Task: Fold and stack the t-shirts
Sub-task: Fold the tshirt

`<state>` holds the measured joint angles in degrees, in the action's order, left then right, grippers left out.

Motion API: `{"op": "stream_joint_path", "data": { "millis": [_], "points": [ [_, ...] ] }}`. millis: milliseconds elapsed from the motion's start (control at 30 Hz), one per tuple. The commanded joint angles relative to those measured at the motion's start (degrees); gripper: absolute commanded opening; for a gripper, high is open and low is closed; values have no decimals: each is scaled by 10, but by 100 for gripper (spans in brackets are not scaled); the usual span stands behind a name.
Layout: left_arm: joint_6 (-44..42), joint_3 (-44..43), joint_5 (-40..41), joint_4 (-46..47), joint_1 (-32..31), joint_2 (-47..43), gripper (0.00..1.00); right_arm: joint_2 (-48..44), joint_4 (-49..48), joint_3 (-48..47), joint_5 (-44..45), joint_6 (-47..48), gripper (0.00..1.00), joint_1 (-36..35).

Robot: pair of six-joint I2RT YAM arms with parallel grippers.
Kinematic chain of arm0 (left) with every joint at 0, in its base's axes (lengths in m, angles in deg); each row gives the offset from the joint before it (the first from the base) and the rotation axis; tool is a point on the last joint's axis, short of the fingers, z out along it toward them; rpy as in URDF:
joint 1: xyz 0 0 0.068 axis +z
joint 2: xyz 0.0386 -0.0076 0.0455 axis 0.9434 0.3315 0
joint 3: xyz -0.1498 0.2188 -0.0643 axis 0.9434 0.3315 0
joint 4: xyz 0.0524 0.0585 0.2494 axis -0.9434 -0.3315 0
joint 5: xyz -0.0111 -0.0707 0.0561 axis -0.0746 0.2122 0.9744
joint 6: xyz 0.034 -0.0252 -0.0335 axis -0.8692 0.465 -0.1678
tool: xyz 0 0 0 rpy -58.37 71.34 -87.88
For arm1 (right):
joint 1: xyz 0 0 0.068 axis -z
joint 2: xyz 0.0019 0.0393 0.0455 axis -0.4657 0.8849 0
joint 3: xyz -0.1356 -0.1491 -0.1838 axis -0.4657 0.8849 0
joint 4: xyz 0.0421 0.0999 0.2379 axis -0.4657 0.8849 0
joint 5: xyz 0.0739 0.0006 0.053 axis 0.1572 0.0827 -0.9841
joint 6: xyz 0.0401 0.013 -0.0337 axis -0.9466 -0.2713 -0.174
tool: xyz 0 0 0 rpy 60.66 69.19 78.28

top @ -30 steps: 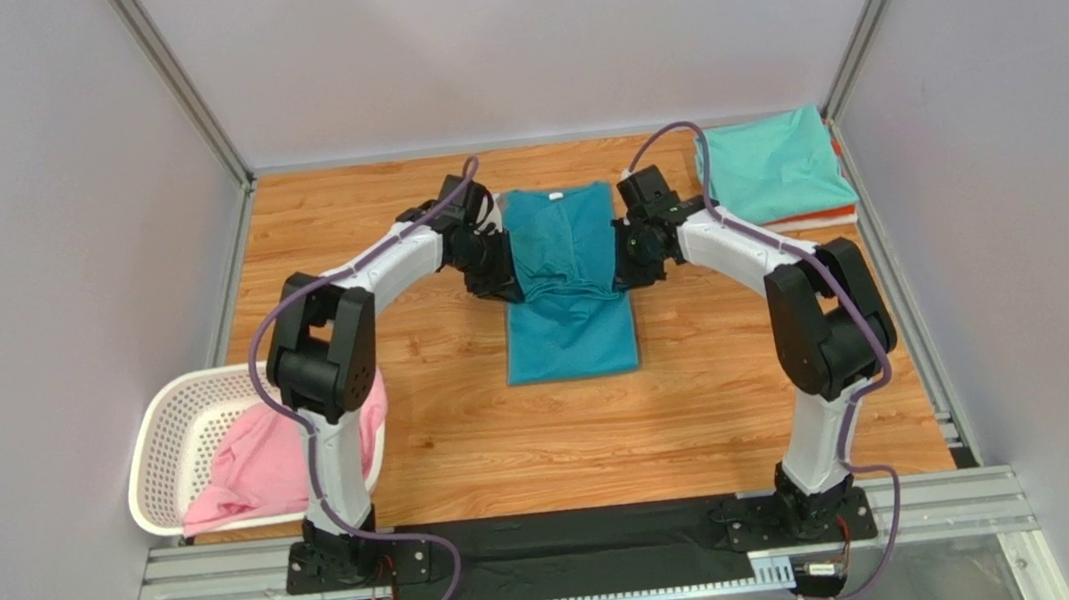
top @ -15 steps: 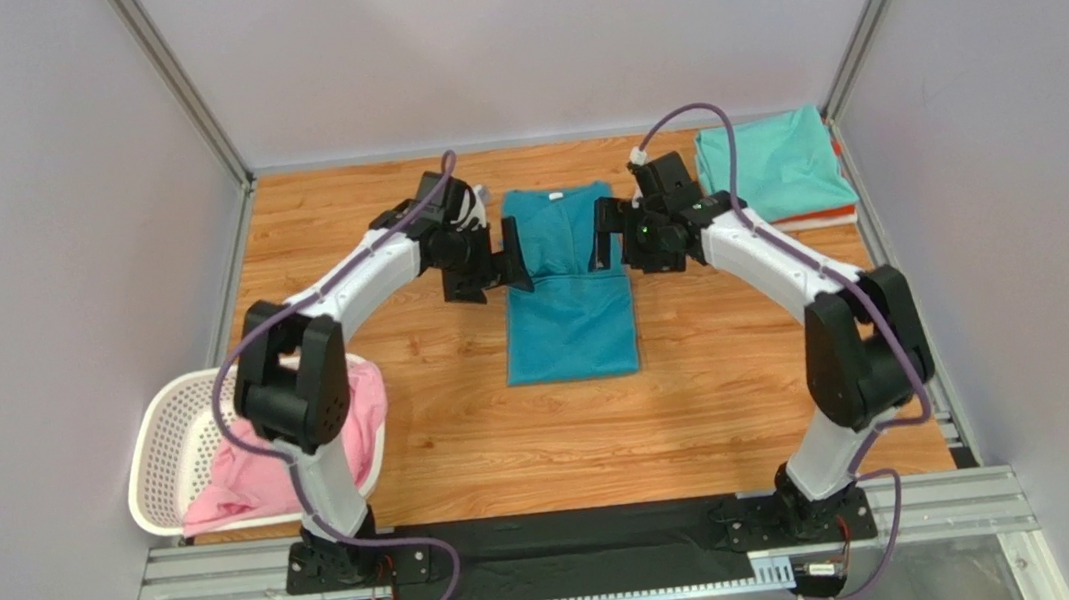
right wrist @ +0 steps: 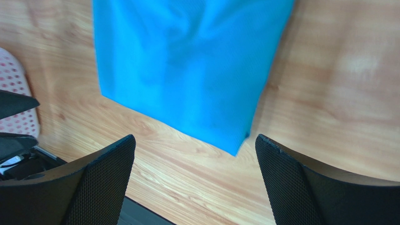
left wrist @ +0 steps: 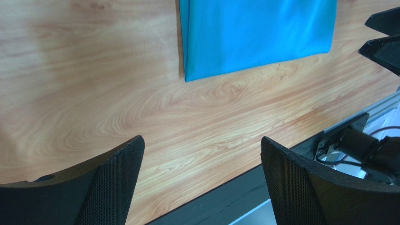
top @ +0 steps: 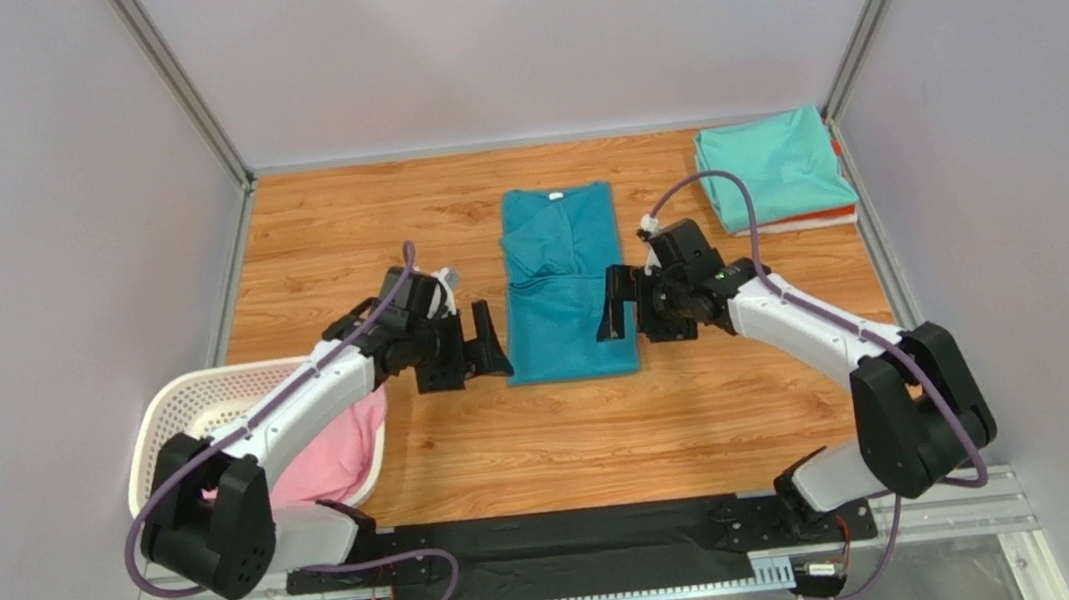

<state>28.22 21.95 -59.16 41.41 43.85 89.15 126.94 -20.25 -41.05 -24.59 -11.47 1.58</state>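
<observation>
Flanking the half-folded teal t-shirt [top: 568, 296] mid-worktop, left gripper [top: 494, 344] and right gripper [top: 614, 306] are hovering spread wide, empty; likely pinching its near-edge corners next.

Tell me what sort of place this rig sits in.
Probably a lab test cell, not a home: plain grey panels box in a wood-top table, an aluminium rail runs along its near edge, and a teal shirt and basket look staged.

Spread claw [right wrist: 195, 140] hangs above the teal t-shirt [right wrist: 188, 70].
</observation>
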Motion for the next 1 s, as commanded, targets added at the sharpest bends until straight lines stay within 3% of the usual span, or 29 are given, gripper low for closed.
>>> {"op": "stream_joint_path", "data": {
  "millis": [0,267,467,633,967],
  "points": [
    [27,20,0,45,-20,-8,100,-44,-16,37,17,-39,100,1],
    [34,-2,-4,84,-22,87,99,-29,-25,72,3,-55,100,2],
    [34,-4,-5,87,-22,111,100,-8,-67,23,-89,-44,100,-6],
    [38,20,-10,84,-22,80,100,48,-87,-52,-119,-30,100,-37],
    [70,115,18,58,-22,-82,100,276,-104,-247,-132,-57,100,-75]
  ]
}}
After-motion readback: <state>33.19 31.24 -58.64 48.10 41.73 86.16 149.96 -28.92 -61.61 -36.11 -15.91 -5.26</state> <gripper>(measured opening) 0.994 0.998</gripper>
